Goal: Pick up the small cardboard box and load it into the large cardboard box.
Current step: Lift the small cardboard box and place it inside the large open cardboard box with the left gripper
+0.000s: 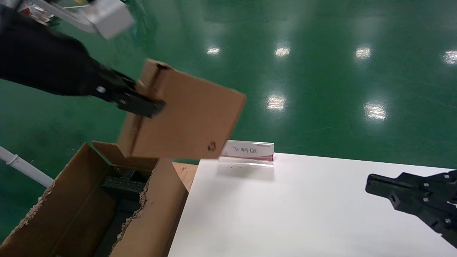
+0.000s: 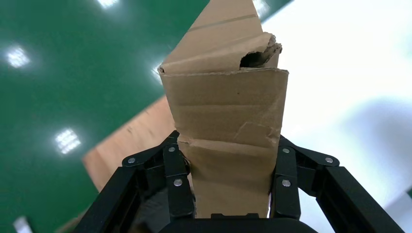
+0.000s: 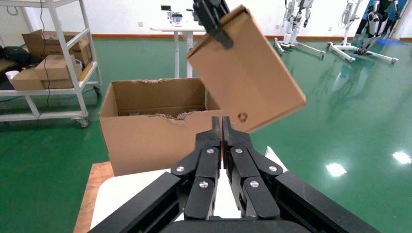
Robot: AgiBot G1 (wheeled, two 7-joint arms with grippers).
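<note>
Small box (image 1: 189,117) hangs tilted in the left pincer's (image 1: 142,103) clamp above the large box (image 1: 71,207); next, lower it inside. Right pincer (image 3: 222,127) rests closed over the desk (image 1: 303,214).

so the large cardboard box (image 1: 71,210) sits on the wooden tabletop right at the left edge of the table (image 1: 303,214), with foam blocks (image 1: 125,185) inside it. the small cardboard box (image 1: 185,114) hangs tilted in the air above the big box's far corner, left gripper (image 1: 142,101) on its left edge. a sign stand (image 1: 247,153) sits at the table's far edge, right gripper (image 1: 371,185) over the table's right side
</note>
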